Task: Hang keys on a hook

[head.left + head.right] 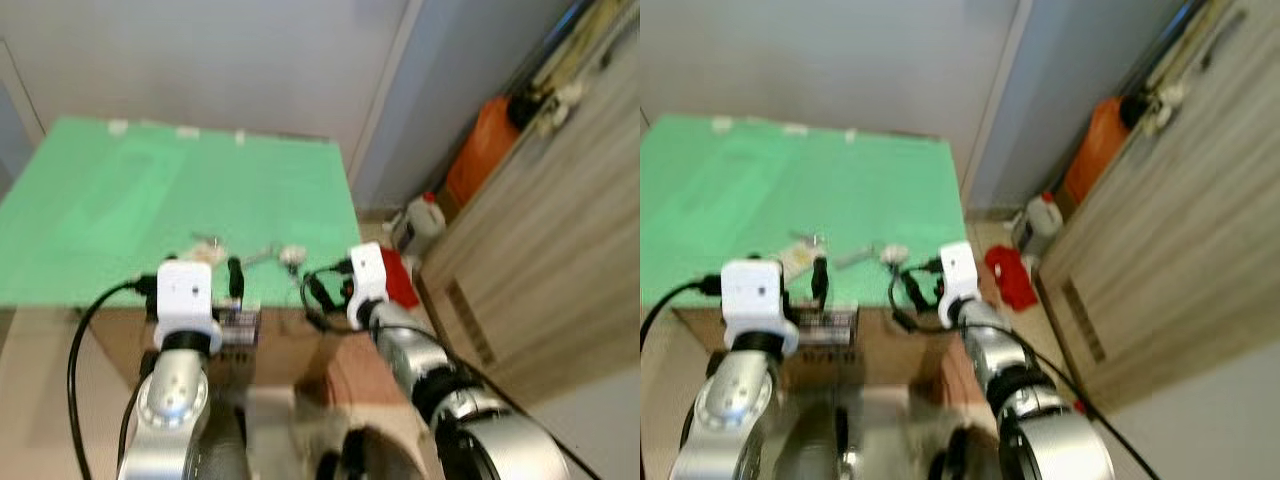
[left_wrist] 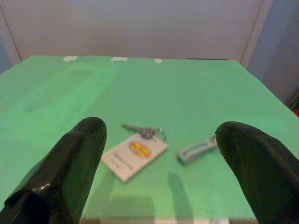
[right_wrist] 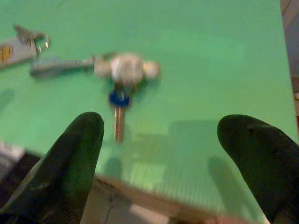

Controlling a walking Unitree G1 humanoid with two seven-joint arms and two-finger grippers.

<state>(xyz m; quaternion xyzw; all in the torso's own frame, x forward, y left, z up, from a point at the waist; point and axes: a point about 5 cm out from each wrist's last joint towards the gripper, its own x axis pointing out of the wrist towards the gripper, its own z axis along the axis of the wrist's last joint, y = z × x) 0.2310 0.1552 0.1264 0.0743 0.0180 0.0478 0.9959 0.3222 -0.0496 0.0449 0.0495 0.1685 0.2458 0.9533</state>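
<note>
Green-topped table point(image 1: 120, 190) carries two key sets near its front edge: tagged keys point(image 2: 135, 149) and a blue-headed key point(image 3: 119, 109). Left gripper point(image 2: 159, 172) and right gripper point(image 3: 159, 158) hover spread, pointing forward above the table.

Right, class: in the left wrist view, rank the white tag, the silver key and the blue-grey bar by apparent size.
1. White tag
2. Blue-grey bar
3. Silver key
The bar and key look close, so that order is unsure.

Keys point(image 2: 140, 133) lie on the table point(image 1: 120, 200), near its front edge.

Green table point(image 2: 196, 93) (blue-head key point(image 3: 119, 105))
</note>
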